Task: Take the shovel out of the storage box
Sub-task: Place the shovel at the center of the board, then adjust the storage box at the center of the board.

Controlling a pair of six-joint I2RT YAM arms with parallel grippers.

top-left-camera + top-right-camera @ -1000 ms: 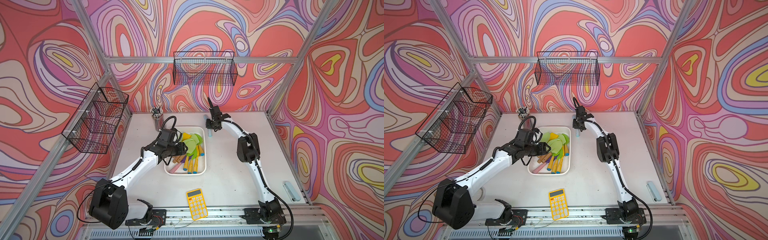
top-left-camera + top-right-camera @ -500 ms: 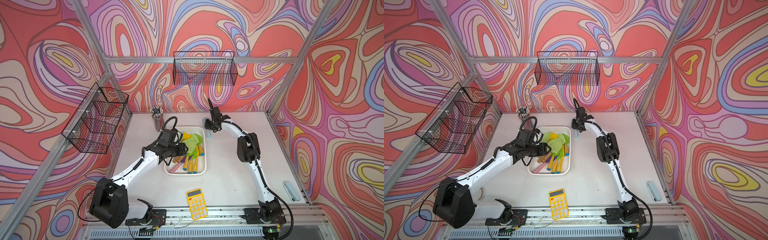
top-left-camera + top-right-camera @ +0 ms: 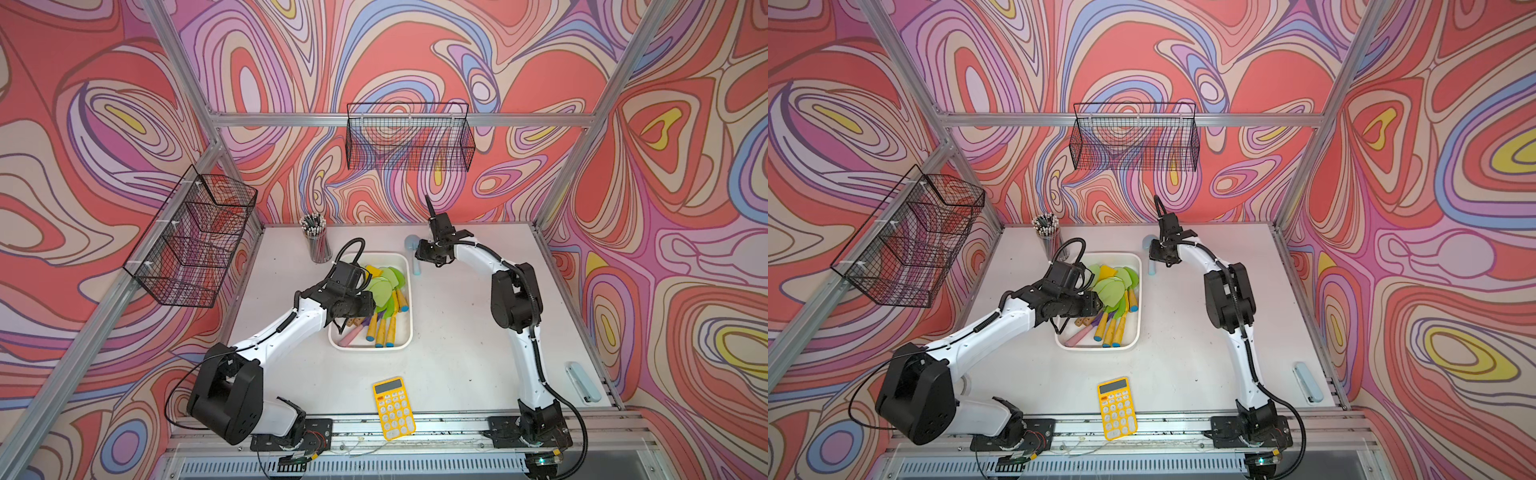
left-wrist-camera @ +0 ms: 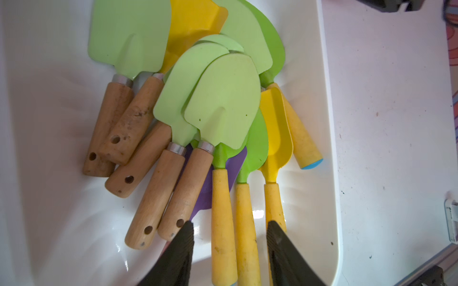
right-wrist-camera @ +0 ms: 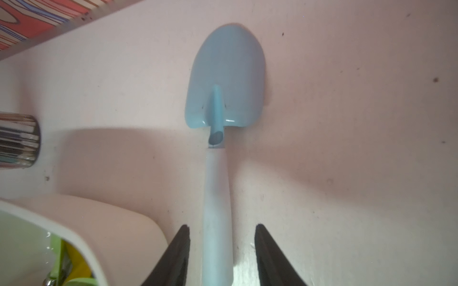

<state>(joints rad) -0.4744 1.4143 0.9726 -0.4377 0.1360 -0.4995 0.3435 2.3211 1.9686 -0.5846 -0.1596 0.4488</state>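
Observation:
The white storage box [image 3: 370,347] [image 3: 1096,348] sits mid-table with several shovels [image 4: 223,104] piled in it, green and yellow blades on wooden or yellow handles. My left gripper [image 4: 230,222] [image 3: 368,303] hovers open inside the box, and two yellow handles [image 4: 244,235] lie between its fingers with a gap beside them. A light blue shovel [image 5: 226,81] [image 3: 417,268] [image 3: 1152,268] lies flat on the table just outside the box's far right corner. My right gripper [image 5: 221,226] [image 3: 428,257] stands open astride its handle, with a gap on both sides.
A cup of pencils [image 3: 318,241] stands behind the box on the left. A yellow calculator [image 3: 392,407] lies at the front edge and a pale blue case [image 3: 582,382] at the right edge. Black wire baskets hang on the back wall [image 3: 409,137] and left wall [image 3: 195,241].
The right gripper's jaws have spread apart and let go of the blue shovel's handle. The left arm has barely moved.

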